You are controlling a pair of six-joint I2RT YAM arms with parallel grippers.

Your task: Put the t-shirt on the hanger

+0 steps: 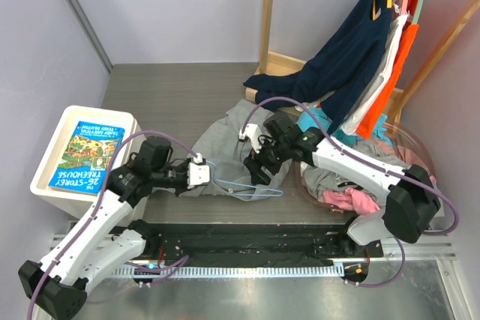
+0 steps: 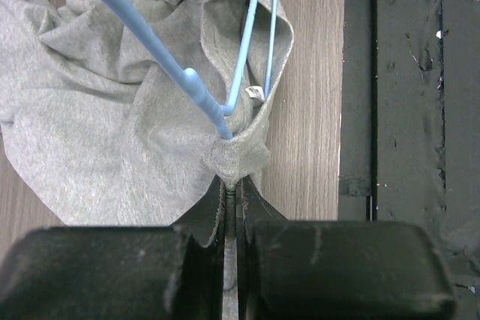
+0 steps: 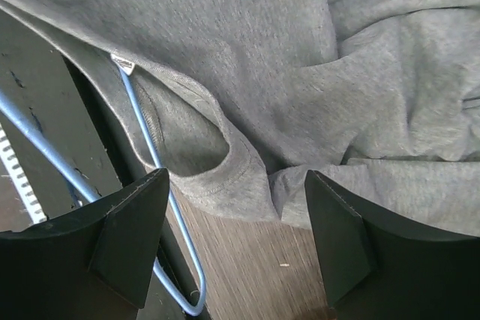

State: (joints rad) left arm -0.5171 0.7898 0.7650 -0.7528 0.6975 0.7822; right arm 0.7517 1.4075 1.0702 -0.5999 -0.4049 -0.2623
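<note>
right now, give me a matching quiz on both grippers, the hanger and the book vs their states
1 left gripper
2 right gripper
3 hanger
4 book

A open over the t-shirt
B lying on the white box
C shut on the t-shirt collar
D partly inside the neck opening

Pairs: 1-C, 2-A, 3-D, 4-B

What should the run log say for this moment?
left gripper: shut on t-shirt at collar | right gripper: open, over t-shirt | hanger: partly inside neck opening | status: shirt not yet hung
</note>
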